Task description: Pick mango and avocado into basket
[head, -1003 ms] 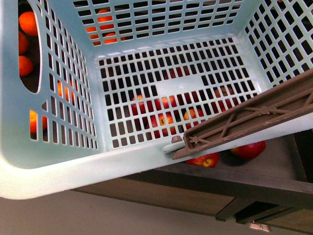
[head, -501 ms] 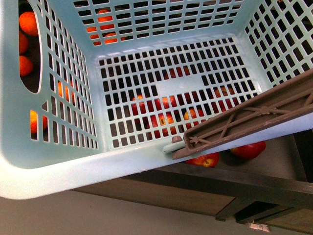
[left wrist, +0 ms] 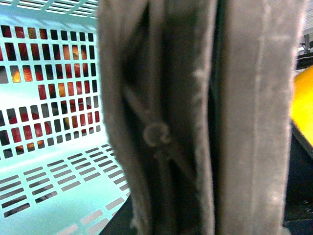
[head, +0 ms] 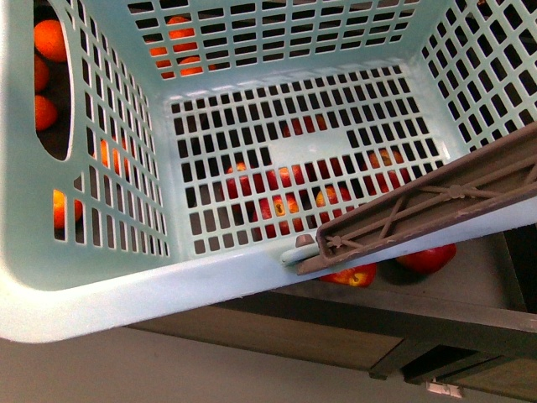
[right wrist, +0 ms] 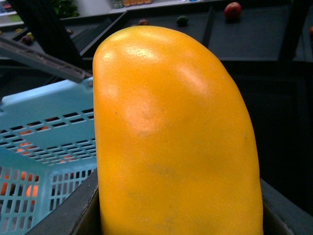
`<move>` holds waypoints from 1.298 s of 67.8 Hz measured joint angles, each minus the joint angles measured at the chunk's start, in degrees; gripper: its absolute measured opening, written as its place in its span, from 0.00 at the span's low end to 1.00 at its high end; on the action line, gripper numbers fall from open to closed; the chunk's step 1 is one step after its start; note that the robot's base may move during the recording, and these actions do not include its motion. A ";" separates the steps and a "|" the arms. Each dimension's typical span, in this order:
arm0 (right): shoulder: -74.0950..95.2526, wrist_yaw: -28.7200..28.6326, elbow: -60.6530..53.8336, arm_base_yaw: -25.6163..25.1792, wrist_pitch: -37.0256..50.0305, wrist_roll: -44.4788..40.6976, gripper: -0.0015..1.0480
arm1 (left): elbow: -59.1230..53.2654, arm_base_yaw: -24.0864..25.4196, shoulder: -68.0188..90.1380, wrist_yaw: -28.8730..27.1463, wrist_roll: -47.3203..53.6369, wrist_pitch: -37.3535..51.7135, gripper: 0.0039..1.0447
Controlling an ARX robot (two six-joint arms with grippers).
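The smooth, bright yellow-orange oval mango is held upright in the right claw, whose dark fingers are seen pressed on either side of its lower half. The fruit is outside the light teal slotted plastic basket, near the side where the brown ribbed plastic handle lies across the rim. Nothing is yet seen inside the basket in the front view. Only round red apples on the dark shelf below and oranges beyond the side wall are glimpsed through the slots. The left wrist view is filled by the handle, so the left claw itself is not shown and its state cannot be told. The step in hand is judged to be the carrying of the mango over the rim. It would best be lifted clear of the handle, brought above the open middle of the gridded floor, lowered close to it and only then let go, since a smooth skin may slip and a drop from height could bruise it. The basket should be kept steady meanwhile. A small dark fruit on the far shelf may be the avocado, though it is too small to be sure.
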 joint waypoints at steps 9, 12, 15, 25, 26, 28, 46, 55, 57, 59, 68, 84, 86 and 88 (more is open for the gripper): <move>2.03 2.78 -0.09 3.80 0.68 0.39 0.57 | 0.00 0.00 0.00 0.00 0.00 0.00 0.12; 2.43 3.67 -0.22 5.03 0.77 0.55 0.57 | 0.00 0.00 0.00 0.00 0.00 0.00 0.12; 2.60 4.22 -0.35 5.95 0.77 0.74 0.57 | 0.00 0.00 0.00 0.00 0.00 0.00 0.12; 3.52 6.47 -2.21 10.12 0.77 1.11 0.63 | 0.00 0.00 0.00 0.02 0.00 0.00 0.12; 3.63 6.73 -2.49 10.49 0.77 1.22 0.66 | 0.00 0.00 0.00 0.04 0.00 0.00 0.12; 3.87 7.19 -2.78 10.95 0.77 1.33 0.71 | 0.00 0.00 0.00 0.07 -0.02 0.00 0.12; 2.60 12.15 -3.08 8.13 -0.24 4.37 0.92 | 0.00 -0.07 0.44 -0.37 0.15 -0.28 0.12; -1.62 13.92 -3.08 2.86 -2.73 4.92 0.92 | 0.00 0.00 0.44 -0.44 -0.02 -0.28 0.12; -3.15 14.25 -3.08 1.27 -3.65 4.96 0.92 | 0.00 0.00 0.44 -0.42 0.04 -0.28 0.12; -4.68 14.69 -3.08 -0.44 -4.61 5.05 0.92 | 0.00 0.00 0.44 -0.39 0.07 -0.28 0.12; -9.77 13.44 -5.53 -6.78 0.37 2.10 0.85 | 0.00 0.00 0.44 0.26 -0.15 -0.28 0.12; -16.48 9.66 -21.40 -6.95 16.00 -6.93 0.42 | 0.00 -0.07 0.44 -0.09 -0.13 -0.28 0.12; -17.31 9.66 -22.51 -6.95 16.31 -7.13 0.37 | 0.00 -0.04 0.44 -0.31 0.00 -0.28 0.12; -18.10 9.66 -23.63 -6.95 16.59 -7.28 0.32 | 0.00 -0.04 0.44 -0.46 0.07 -0.28 0.12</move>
